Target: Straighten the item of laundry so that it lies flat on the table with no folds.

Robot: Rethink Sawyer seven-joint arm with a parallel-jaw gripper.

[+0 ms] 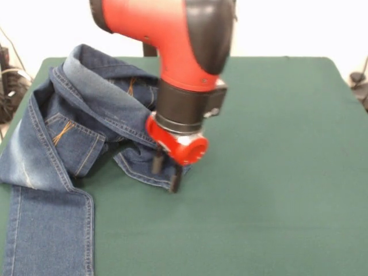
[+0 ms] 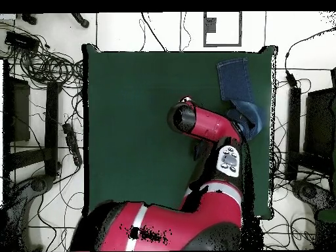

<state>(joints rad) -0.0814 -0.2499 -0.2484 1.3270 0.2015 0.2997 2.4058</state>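
The jeans (image 1: pixel 69 138) lie bunched and folded along the counter's (image 1: pixel 276 172) left edge. The tool (image 1: pixel 165 172) stands open at a denim fold; pinch only that hem, then drag toward mid-counter.

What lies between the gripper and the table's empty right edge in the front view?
Nothing: from the gripper to the right edge of the table, the front view shows only bare green top. The jeans lie on its other side.

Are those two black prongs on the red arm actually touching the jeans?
Touching. In the front view the gripper stands at the jeans' folded lower edge, one finger in front of the denim, the other at its hem. The overhead view hides it.
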